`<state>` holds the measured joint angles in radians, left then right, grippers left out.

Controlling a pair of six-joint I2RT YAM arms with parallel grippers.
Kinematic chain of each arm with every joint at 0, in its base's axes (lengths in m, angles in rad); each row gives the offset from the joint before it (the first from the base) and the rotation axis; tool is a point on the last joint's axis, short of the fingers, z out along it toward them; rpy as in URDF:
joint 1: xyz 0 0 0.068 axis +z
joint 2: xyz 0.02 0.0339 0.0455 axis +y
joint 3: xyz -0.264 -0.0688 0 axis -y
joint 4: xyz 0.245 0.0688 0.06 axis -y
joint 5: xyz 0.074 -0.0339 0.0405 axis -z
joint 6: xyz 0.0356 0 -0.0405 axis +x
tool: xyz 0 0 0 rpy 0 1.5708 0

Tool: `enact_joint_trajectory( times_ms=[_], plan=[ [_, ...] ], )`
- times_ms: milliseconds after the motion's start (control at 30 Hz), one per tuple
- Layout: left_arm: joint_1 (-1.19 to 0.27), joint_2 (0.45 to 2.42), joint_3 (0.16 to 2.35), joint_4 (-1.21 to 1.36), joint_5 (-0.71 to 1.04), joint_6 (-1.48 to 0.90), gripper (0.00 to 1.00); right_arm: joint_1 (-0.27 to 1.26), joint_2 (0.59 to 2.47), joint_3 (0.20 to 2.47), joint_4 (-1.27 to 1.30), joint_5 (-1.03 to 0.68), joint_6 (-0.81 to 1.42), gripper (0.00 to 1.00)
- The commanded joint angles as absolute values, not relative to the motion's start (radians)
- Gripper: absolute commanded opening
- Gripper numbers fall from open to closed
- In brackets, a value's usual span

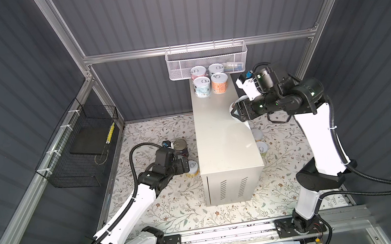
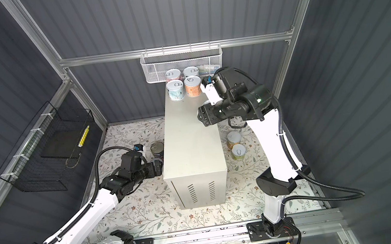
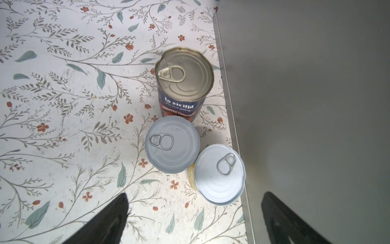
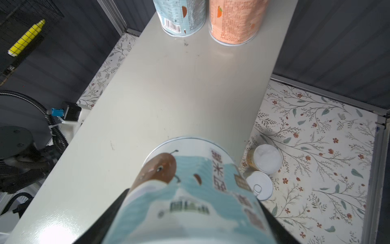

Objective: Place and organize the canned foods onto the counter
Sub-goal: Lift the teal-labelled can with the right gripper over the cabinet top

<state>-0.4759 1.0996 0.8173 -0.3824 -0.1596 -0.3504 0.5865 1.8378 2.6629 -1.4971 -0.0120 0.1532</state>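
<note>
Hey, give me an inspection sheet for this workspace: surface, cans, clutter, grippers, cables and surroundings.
Surface: floral mat, lightly scuffed; counter stands on it.
Job's things: four tins grouped at the counter's far end; tomato can and two small tins on the mat one side, two more tins the other side.
Clutter: yellow pen-like item in the black wire basket; white mesh basket holds something unclear.
Grippers: left gripper open above the small tins; right gripper shut on light-blue tin over the counter's edge.
Cables: black conduits along both arms, none seen touching cans.
Surroundings: dark ribbed walls, aluminium frame.
</note>
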Motion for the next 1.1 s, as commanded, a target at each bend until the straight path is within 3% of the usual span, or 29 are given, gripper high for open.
enact_joint_trajectory(
  times_ms=[0, 133, 267, 567, 633, 700, 1067],
  plan=[
    [-0.469, 1.098, 0.871, -0.412, -0.159, -0.309, 1.00, 0.604, 1.837, 2.685, -1.464, 0.051, 0.144, 0.00],
    [-0.469, 1.110, 0.876, -0.413, -0.157, -0.311, 1.00, 0.612, 1.870, 2.682, -1.487, 0.073, 0.144, 0.00],
    [-0.469, 1.129, 0.878, -0.410, -0.144, -0.322, 1.00, 0.615, 1.885, 2.680, -1.493, 0.073, 0.144, 0.31],
    [-0.469, 1.127, 0.865, -0.401, -0.152, -0.330, 1.00, 0.617, 1.919, 2.680, -1.495, 0.056, 0.136, 0.69],
    [-0.469, 1.124, 0.863, -0.402, -0.153, -0.329, 0.99, 0.617, 1.922, 2.680, -1.486, 0.056, 0.138, 0.81],
    [-0.469, 1.123, 0.863, -0.403, -0.151, -0.325, 0.99, 0.617, 1.925, 2.681, -1.475, 0.055, 0.136, 0.99],
    [-0.468, 1.110, 0.887, -0.424, -0.172, -0.308, 1.00, 0.616, 1.846, 2.642, -1.375, 0.025, 0.156, 0.99]
  ],
)
